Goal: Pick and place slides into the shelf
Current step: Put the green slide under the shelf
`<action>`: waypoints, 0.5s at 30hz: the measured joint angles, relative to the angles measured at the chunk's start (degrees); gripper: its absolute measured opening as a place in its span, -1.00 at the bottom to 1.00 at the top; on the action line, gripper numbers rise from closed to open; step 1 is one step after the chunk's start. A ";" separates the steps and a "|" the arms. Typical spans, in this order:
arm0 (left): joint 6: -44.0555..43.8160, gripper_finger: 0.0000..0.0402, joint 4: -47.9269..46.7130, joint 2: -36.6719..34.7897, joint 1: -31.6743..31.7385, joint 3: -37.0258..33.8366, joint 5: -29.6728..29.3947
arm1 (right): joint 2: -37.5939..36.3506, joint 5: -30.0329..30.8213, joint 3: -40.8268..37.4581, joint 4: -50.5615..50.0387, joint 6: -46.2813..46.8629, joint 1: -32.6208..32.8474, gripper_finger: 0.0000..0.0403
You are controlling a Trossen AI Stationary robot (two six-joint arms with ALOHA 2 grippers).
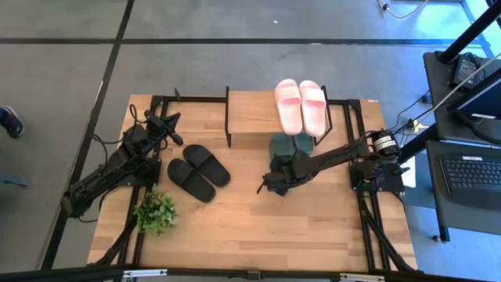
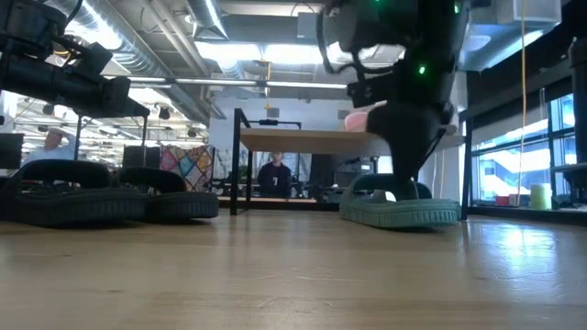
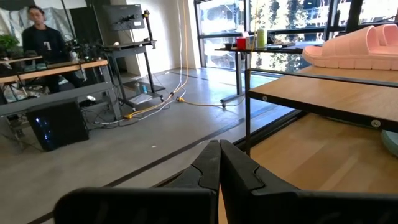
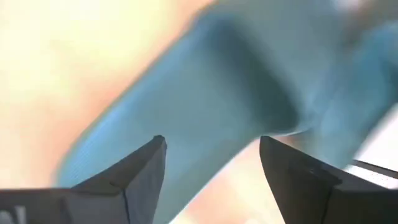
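Two end effectors | right end effector (image 1: 275,185) open over green slides (image 1: 288,146) at shelf (image 1: 250,117) edge | left end effector (image 1: 174,119) closed

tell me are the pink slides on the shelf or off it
On it: the pink slides lie side by side on the shelf top board.

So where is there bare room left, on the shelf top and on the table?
The shelf top is bare beside the pink slides, on its left half. The table is bare along the near edge, between the plant and the right frame. It is crowded at the shelf front, where the open right gripper works at the green slides; the black slides lie beside the shut left gripper.
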 joint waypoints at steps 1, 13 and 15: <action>0.00 -1.00 0.00 0.00 0.01 0.02 0.00 | 0.00 -3.00 0.57 -0.02 -3.03 0.40 0.29; 0.04 -1.00 0.00 0.02 0.00 0.00 -0.04 | -4.04 -22.44 1.47 4.12 -29.43 3.42 0.29; 0.04 -1.00 0.00 0.02 0.01 0.01 -0.04 | -4.13 -20.41 1.47 4.18 -30.51 3.42 0.29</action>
